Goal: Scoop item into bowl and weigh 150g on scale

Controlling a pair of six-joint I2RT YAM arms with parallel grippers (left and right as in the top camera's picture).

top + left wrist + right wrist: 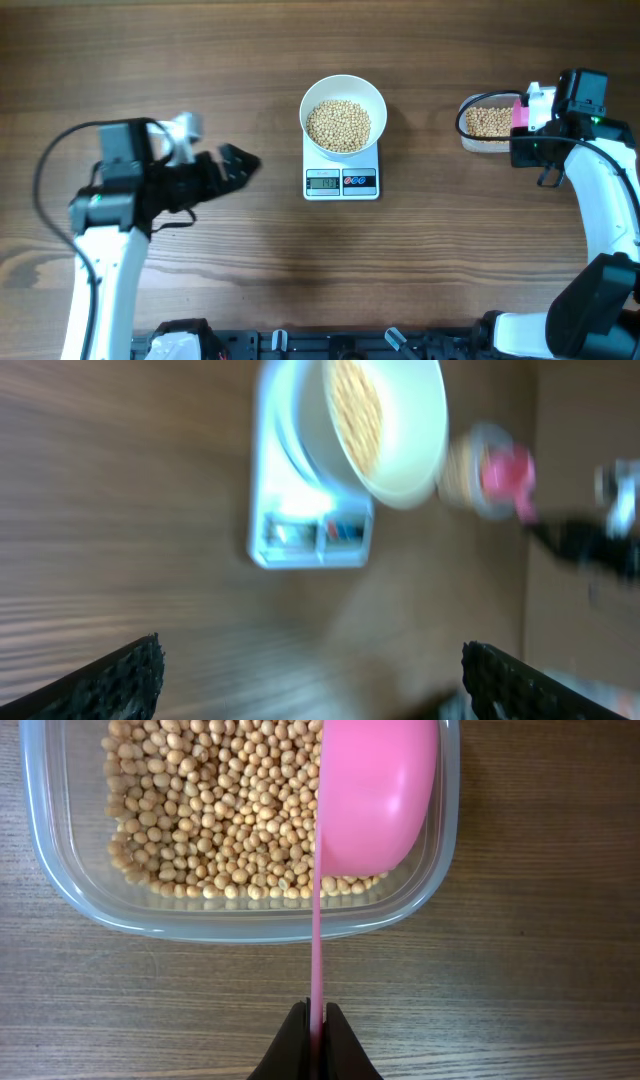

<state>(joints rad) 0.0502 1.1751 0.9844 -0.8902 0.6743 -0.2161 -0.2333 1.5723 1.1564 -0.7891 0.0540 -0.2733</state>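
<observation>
We're clenching right gripper [316, 1016] on scoop [375, 795] over tub [60, 880], table's [230, 290] right edge, dipping for beans [220, 810]; left gripper [312, 672] hanging released.

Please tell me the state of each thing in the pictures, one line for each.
bowl: on the scale, holding beans.
scale: carrying the bowl; display showing a reading.
tub: uncovered, partly filled with beans.
scoop: held by its handle over the tub.
left gripper: jaws open, empty.
right gripper: jaws shut on the scoop handle.
</observation>
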